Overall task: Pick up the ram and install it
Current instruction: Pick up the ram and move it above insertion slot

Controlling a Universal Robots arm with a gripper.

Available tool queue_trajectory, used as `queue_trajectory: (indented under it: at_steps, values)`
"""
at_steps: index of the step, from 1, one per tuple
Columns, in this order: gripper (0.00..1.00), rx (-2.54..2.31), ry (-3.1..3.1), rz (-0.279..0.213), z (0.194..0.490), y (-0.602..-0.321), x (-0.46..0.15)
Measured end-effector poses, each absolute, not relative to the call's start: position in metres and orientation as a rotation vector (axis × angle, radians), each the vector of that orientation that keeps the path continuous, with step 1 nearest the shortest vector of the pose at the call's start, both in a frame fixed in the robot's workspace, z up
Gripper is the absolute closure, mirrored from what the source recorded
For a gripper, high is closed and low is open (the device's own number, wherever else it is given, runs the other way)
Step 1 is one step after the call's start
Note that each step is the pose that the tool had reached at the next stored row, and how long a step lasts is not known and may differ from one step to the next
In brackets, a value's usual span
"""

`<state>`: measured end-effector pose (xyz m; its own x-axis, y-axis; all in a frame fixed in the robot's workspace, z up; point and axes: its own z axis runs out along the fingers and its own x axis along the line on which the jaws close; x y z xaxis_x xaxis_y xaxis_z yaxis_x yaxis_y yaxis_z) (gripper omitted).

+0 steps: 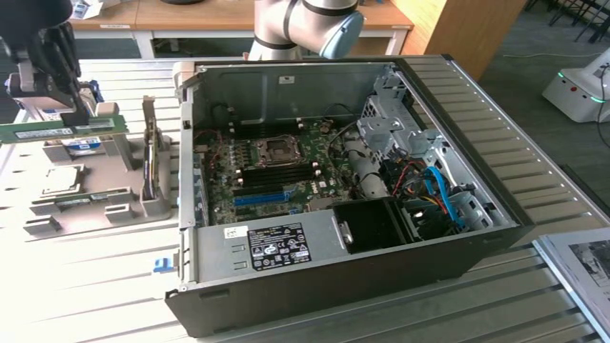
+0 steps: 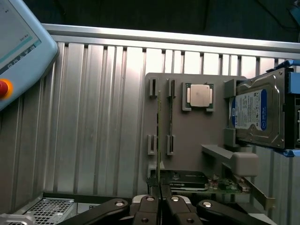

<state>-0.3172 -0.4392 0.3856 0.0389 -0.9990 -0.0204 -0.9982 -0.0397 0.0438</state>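
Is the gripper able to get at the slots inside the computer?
Probably yes: the case lies open, nothing covers the slots, and the gripper, holding the ram, hangs beside it.

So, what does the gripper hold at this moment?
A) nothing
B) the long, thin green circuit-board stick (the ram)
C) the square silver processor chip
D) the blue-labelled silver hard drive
B: the gripper is shut on the green ram stick, while the processor chip and the hard drive sit in the grey holder.
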Motion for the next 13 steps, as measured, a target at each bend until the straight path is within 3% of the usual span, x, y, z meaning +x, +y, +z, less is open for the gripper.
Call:
queue_trajectory:
  at_steps: [13]
  values:
    - [0.88, 2.252, -2.165, -0.07, 0.386, -0.439, -0.299]
